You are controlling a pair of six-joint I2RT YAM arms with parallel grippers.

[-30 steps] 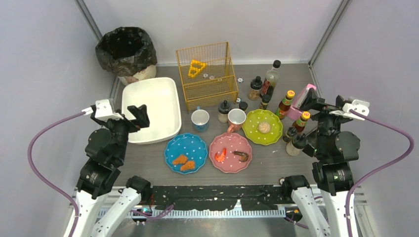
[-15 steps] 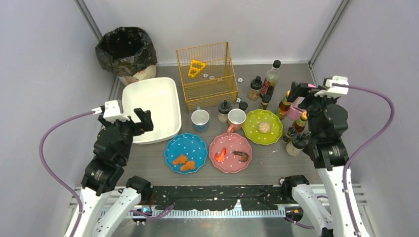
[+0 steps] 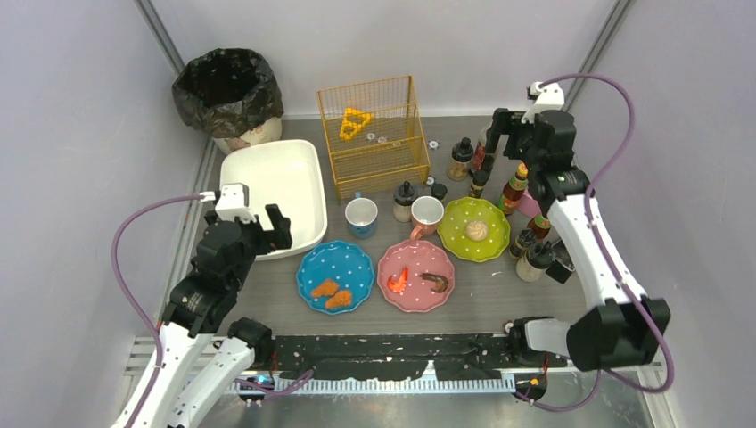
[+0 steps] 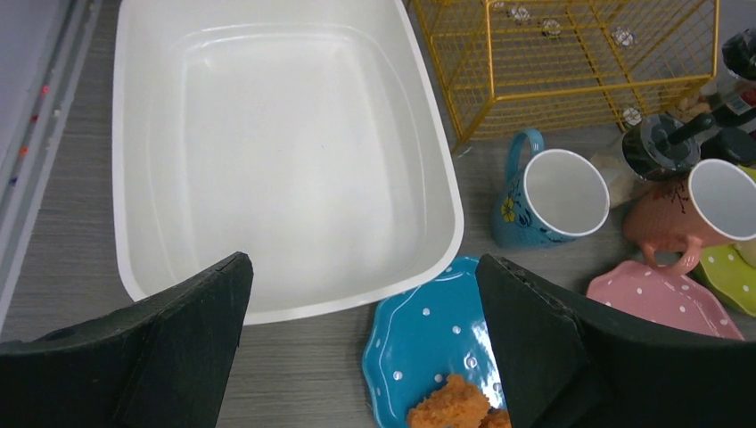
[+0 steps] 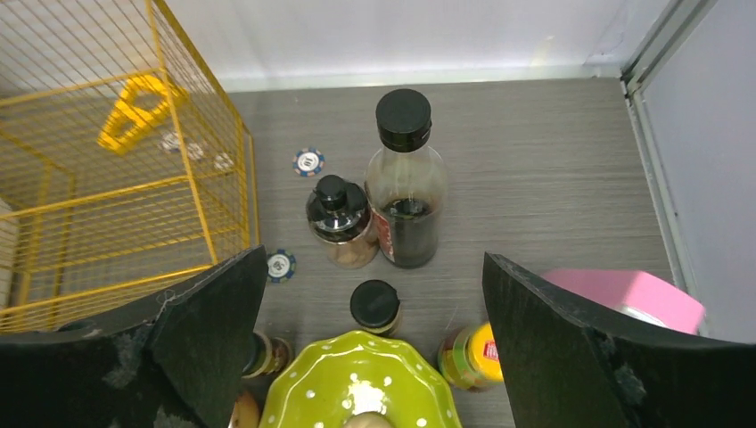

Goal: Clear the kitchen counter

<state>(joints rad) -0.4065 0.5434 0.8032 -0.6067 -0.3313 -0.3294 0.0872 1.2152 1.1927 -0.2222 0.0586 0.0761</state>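
Clearing looks barely begun: the bench (image 3: 486, 299), spread before both arms, is crowded. The right jaws, apart, hang above the tall bottle (image 5: 406, 192) at far right. The left jaws, apart, hang by the tub (image 4: 267, 160). Next, probably: lower and grip the bottle.

Your kitchen counter (image 3: 267, 290) is grey wood grain; the blue plate (image 3: 352, 260), pink plate (image 3: 419, 257) and lime-green plate (image 3: 456, 221) all carry white dots. You also have a white tub (image 3: 267, 178), a yellow wire basket (image 3: 374, 165), a blue mug (image 3: 361, 217), a pink mug (image 3: 426, 214) and a black bin bag (image 3: 227, 89).
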